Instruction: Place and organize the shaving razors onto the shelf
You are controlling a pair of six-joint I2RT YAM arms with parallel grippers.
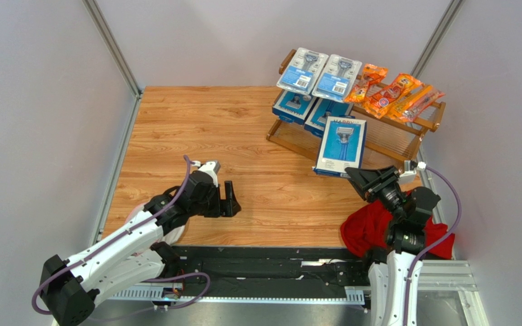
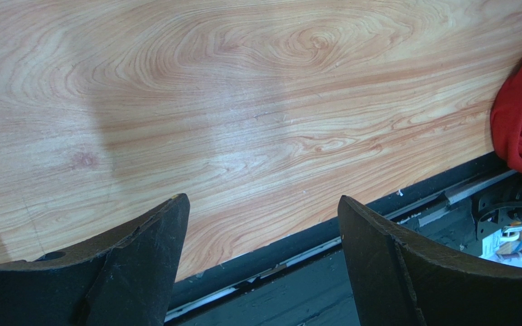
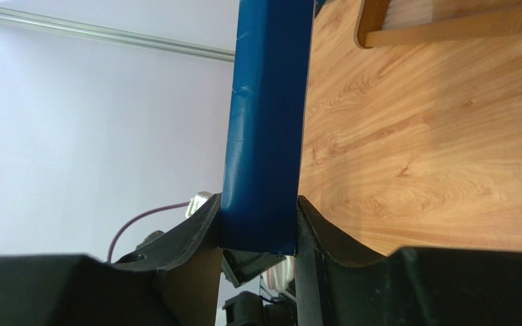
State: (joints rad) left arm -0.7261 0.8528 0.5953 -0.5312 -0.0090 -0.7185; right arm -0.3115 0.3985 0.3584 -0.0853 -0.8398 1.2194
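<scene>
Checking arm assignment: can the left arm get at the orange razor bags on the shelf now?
Probably not. Its fingers, open and empty, sit low left of centre; the orange bags lie on the shelf's far-right top tier, past the right arm's blue box.

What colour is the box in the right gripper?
The box is blue, a razor pictured on its front; clearest in the top external view.
</scene>
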